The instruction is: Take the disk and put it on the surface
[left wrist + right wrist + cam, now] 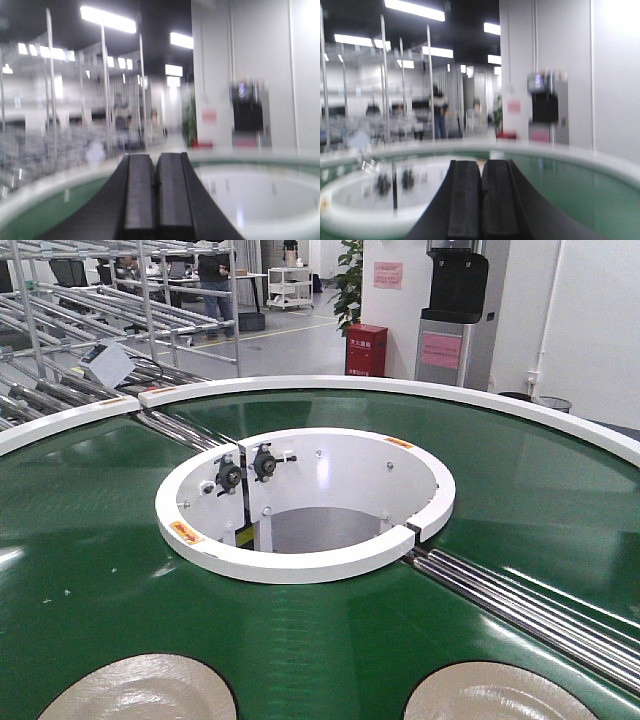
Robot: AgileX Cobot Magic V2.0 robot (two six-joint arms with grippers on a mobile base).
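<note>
Two cream round disks lie on the green belt [90, 540] at the bottom edge of the front view, one at the left [140, 692] and one at the right [490, 695], both cut off by the frame. Neither gripper shows in that view. In the left wrist view, my left gripper [156, 157] is shut with nothing between its black fingers, pointing over the belt's white centre ring [250, 200]. My right gripper [481, 164] is also shut and empty, aimed across the belt [560, 190]. No disk appears in either wrist view. The surface is in view.
A white ring wall [300, 565] surrounds the round hole in the belt's middle. Steel rollers [530, 610] cross the belt at the right, and more run at the back left. A white outer rim [400, 388] bounds the belt. Metal racks [90, 310] stand beyond.
</note>
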